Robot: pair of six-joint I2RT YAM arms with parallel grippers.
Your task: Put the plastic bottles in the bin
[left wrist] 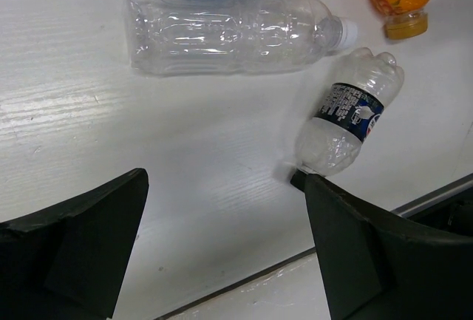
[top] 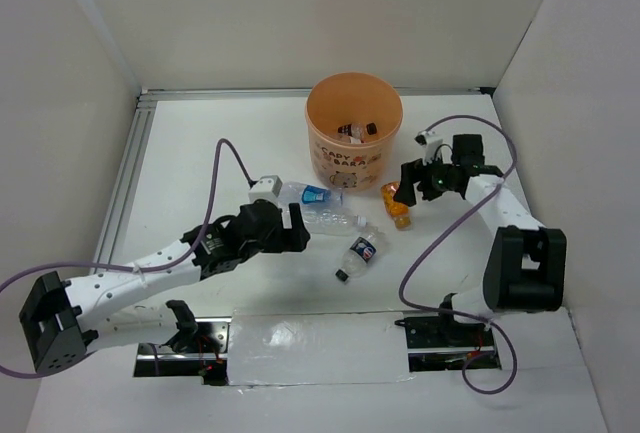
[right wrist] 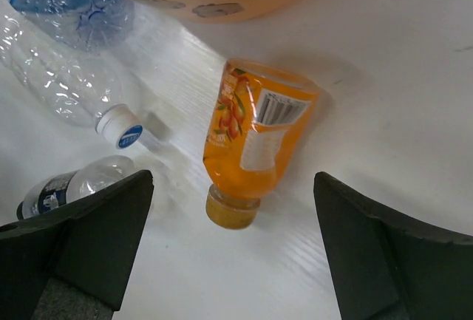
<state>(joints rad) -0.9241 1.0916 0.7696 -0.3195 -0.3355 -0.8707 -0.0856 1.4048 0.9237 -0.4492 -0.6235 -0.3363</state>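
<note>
The round orange translucent tub [top: 325,143], lettered "CAPY BARA", held a few small clear bottles [top: 352,133]. At its five o'clock a small orange bottle [right wrist: 255,131] lay by the right gripper [top: 408,181], whose jaws were spread wide and empty. At seven o'clock a blue-labelled bottle [top: 312,194], a bare clear bottle [top: 332,220] and a dark-labelled bottle [top: 361,256] lay by the left gripper [top: 298,227], equally wide.

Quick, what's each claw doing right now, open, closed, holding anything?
Left claw: open, holding nothing.
Right claw: open, holding nothing; the orange bottle lies on the table under it.
</note>
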